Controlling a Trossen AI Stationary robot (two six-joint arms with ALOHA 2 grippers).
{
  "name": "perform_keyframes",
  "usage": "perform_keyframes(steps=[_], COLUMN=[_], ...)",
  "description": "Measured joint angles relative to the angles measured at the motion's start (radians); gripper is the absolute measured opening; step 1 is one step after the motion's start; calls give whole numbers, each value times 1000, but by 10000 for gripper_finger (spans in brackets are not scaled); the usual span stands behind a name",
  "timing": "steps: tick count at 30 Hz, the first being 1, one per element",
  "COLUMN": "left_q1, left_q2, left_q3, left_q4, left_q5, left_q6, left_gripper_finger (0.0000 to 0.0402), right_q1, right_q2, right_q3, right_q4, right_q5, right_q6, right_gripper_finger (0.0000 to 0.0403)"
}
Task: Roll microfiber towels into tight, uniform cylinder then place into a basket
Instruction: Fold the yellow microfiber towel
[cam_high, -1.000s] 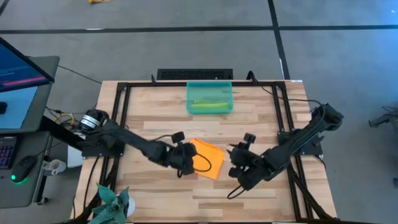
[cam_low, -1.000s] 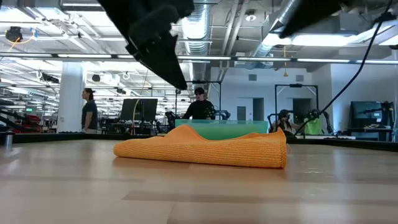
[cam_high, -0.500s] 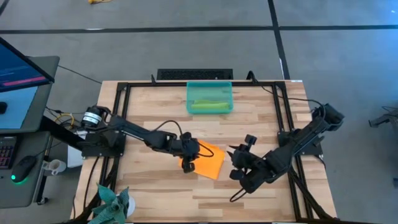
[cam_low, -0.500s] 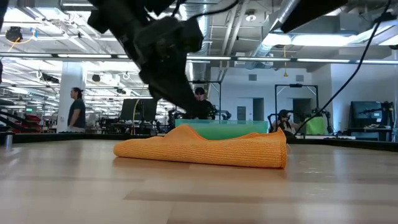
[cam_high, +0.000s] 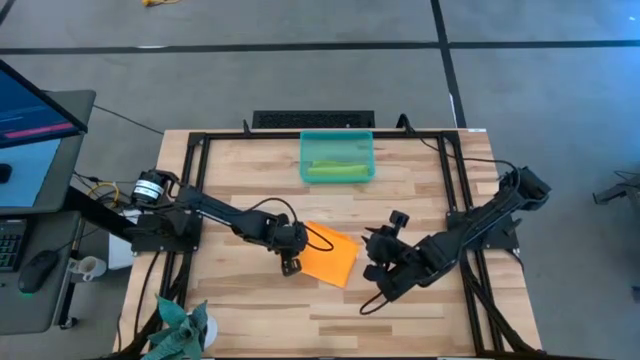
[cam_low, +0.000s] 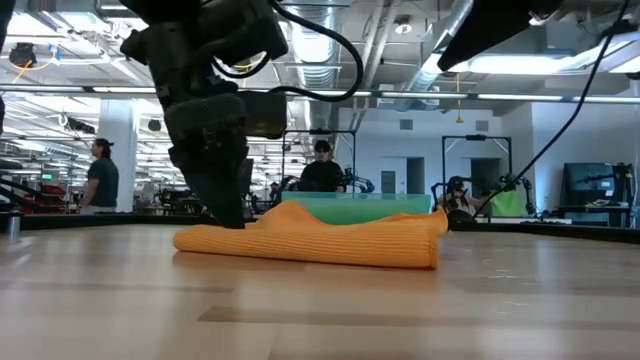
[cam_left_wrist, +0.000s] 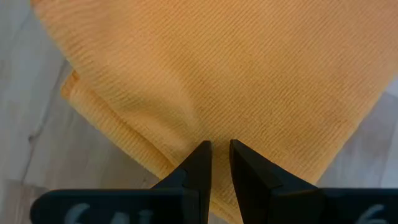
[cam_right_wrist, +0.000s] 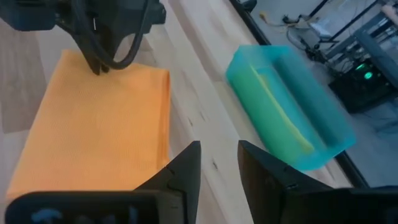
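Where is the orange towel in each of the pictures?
High view: the orange towel lies mid-table, between the two arms.
Low view: it lies flat across the middle, with the basket behind it.
Left wrist view: it fills most of the picture.
Right wrist view: it lies at the left.
Shared landmark: the left end effector at the towel's edge; it shows in all four views.

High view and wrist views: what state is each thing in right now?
orange towel: folded flat on the table, not rolled
green towel: rolled, lying in the basket
basket: upright, holding the green towel
left gripper: fingers nearly shut on the orange towel's edge
right gripper: open, beside the orange towel
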Motion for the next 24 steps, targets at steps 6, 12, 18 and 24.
perform_keyframes(steps=[6,12,18,24], left_q1=[9,12,3,-27], left_q2=[0,0,1,1], left_q3=[0,0,28,34], left_q4=[-6,-30,-17,196], left_q5=[-58,-365,-550,-412], left_q6=[19,144,145,182], left_gripper_finger=[50,50,50,50], right_q1=[-31,-47,-47,-47], right_q2=[0,0,0,0], right_q3=[0,0,0,0], right_q4=[22,24,24,24], right_q5=[-52,-58,-59,-59], right_q6=[0,0,-2,-2], right_gripper_finger=[126,128,127,129])
